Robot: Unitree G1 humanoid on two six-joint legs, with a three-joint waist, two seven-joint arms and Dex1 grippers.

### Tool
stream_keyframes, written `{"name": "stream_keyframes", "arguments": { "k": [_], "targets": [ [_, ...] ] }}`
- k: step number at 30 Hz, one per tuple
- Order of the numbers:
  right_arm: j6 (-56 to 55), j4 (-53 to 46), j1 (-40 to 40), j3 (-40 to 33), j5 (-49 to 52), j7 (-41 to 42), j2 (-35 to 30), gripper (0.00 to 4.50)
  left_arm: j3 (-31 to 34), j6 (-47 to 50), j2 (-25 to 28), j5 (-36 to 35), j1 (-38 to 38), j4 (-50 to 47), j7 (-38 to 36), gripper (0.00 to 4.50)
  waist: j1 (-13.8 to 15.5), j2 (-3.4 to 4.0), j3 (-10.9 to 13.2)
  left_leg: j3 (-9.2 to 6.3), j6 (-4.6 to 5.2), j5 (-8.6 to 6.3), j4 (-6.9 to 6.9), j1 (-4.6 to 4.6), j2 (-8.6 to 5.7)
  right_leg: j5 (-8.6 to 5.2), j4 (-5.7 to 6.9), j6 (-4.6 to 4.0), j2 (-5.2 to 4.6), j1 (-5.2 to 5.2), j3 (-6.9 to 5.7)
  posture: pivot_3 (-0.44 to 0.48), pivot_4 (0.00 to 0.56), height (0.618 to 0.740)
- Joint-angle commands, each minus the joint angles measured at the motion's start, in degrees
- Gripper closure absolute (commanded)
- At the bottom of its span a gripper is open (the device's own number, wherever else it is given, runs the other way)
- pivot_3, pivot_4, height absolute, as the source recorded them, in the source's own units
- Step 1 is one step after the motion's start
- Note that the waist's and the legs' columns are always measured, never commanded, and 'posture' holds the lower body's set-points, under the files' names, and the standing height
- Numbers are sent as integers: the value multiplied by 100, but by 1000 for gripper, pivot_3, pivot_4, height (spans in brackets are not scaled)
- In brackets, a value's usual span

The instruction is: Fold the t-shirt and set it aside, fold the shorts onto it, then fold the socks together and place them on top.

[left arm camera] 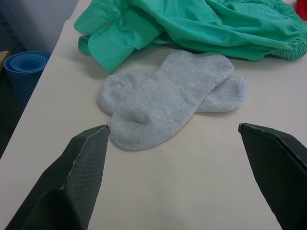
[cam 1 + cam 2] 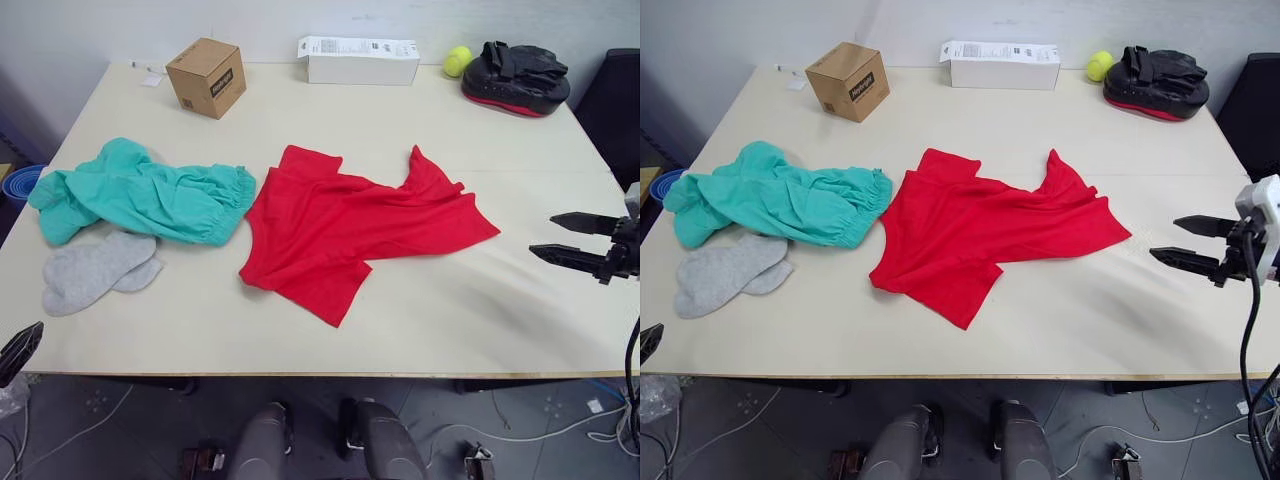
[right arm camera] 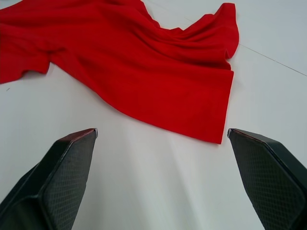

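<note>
Left eye view: cardboard box (image 2: 207,77) label unreadable; white box (image 2: 360,60) print illegible.

Pale beige table (image 2: 420,320) spans most of the frame, front edge running along the lower third. Plain light wall (image 2: 100,25) across the top. Along the table's far edge: small brown cardboard box (image 2: 206,76) upper left, long white carton (image 2: 360,60) top centre, yellow-green ball (image 2: 457,60) just beside a black and red pad (image 2: 515,77) upper right. Dark chair back (image 2: 615,100) at far right edge. Blue rolled mat (image 2: 18,185) at left edge, below table level. Dark grey floor (image 2: 130,420) along the bottom, light cables (image 2: 540,432) trailing lower right. Even, soft lighting.
</note>
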Motion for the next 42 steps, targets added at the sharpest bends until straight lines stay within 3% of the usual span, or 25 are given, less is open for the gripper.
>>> {"name": "stream_keyframes", "arguments": {
  "k": [1,17,28,32,36,39,42],
  "targets": [
    [-1,-235,-73,-66,49,-66,32,56,207,-230,68,92,77,36,-61,0,0,2,-1,0,0,0,0,0,0,0,0,0,0,0,0,0,150,740],
    [42,-338,-174,-36,14,-200,87,56,128,-302,-53,147,213,7,-54,0,-4,14,-8,0,0,-4,0,0,1,0,-1,0,0,0,0,0,150,740],
    [-136,-646,-116,-2,-42,-344,169,56,-196,-271,225,173,-20,-124,-162,0,3,19,-11,1,0,-5,0,0,1,0,-1,0,0,-1,1,0,150,740],
    [-155,-1127,-99,147,-86,-267,202,56,-809,-106,659,122,-109,-761,-538,0,7,20,-11,0,0,-5,0,0,1,0,-1,0,-1,0,1,0,150,740],
    [-714,-1449,-59,560,-400,-35,184,56,-1931,46,1469,150,-521,-1470,-1118,0,9,24,-13,0,0,-5,-1,0,1,0,0,0,-2,0,1,0,150,740],
    [-1133,-1423,-151,852,-627,84,206,56,-3067,22,1999,253,-1413,-1620,-1445,0,4,34,-13,2,0,-4,-1,-1,0,0,3,0,-1,-1,1,0,150,740],
    [-1482,-1337,-232,1104,-842,196,222,56,-4361,25,2183,455,-2661,-1557,-1684,0,9,45,-14,11,2,-2,-1,0,-2,1,10,2,0,-2,3,0,150,740]
  ]
}}
